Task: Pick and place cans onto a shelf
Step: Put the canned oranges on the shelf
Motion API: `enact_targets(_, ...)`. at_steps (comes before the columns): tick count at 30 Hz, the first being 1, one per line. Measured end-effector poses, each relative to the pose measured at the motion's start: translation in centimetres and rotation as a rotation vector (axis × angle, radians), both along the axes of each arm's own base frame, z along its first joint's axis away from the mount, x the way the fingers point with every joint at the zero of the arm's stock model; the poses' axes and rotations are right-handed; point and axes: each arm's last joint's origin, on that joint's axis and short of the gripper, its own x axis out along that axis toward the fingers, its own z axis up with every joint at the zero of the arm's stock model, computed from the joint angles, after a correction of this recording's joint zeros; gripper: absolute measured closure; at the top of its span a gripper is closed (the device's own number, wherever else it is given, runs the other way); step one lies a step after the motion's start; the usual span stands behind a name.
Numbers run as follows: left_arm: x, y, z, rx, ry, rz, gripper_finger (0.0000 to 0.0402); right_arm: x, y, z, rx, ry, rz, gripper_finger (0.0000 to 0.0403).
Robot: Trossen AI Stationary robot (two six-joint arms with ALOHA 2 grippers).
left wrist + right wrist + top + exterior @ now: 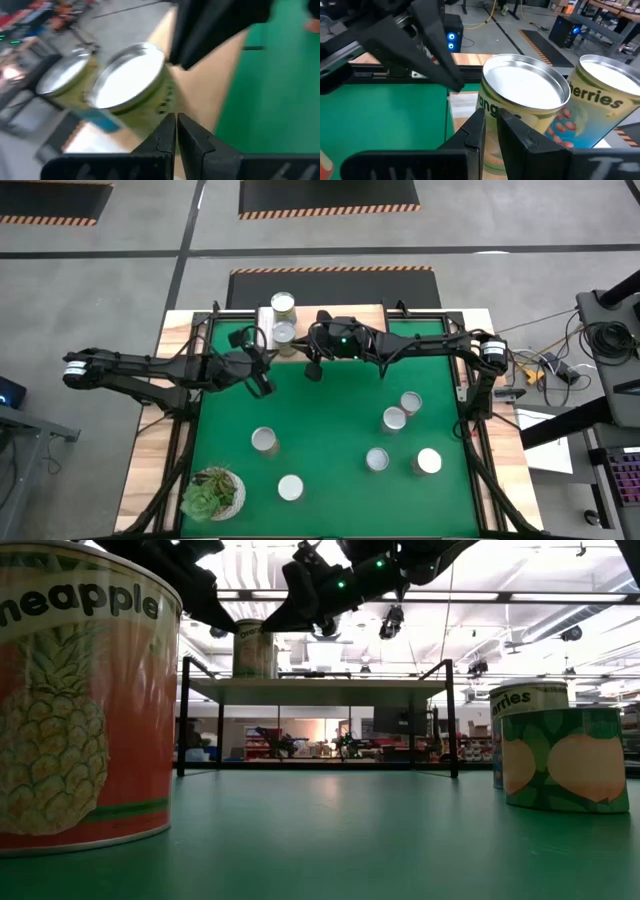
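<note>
**Cans: two on the shelf, six on the mat**

Two cans [283, 304] [284, 332] upright at one end of the shelf [365, 313], close together, tops up. Probably packed tight at that end on purpose: leaves the rest of the board bare for the six to come.

Right gripper [491, 116] just beside the nearer shelf can, above the board, fingers drawn almost together with only a slim gap. The can's wall is pinched between them. Looks like a grip, rather than an empty hand close to a can.

Left gripper [176, 120] near the same end of the shelf from the other side, fingers pressed fully together and holding nothing. Still moving, with its fingertips over the board's edge beside the can.

Six more cans upright on the green mat [330, 420]: four clustered on the right side [394, 419], two nearer the middle [264, 440] [290, 487], well apart from each other. Spacing gives fingers room on either side of each one, except between two on the right that almost touch.

Plant [212, 492] in the near left corner, no part of the job.

Task judged about a quarter done.
</note>
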Motion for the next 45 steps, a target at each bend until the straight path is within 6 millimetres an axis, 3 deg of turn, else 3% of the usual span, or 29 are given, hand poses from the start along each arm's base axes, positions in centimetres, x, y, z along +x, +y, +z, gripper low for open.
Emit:
enact_targets(14,0.1,0.7,0.2,0.031,-0.035,0.090,0.0402,-0.2,-0.8,0.1,-0.008,-0.008,-0.018,0.0365)
enact_targets(25,1.1,2.1,-0.8,0.073,-0.005,0.199,0.0402,-0.2,-0.8,0.0,-0.005,-0.003,-0.018,0.0365)
enact_targets(40,0.9,2.1,-0.3,0.092,-0.010,0.211,0.0402,-0.2,-1.2,0.0,-0.016,-0.011,-0.026,0.0365)
enact_targets(45,-0.2,1.4,0.5,0.095,-0.023,0.182,0.0402,-0.3,-1.2,-0.3,-0.016,0.023,-0.023,0.0365)
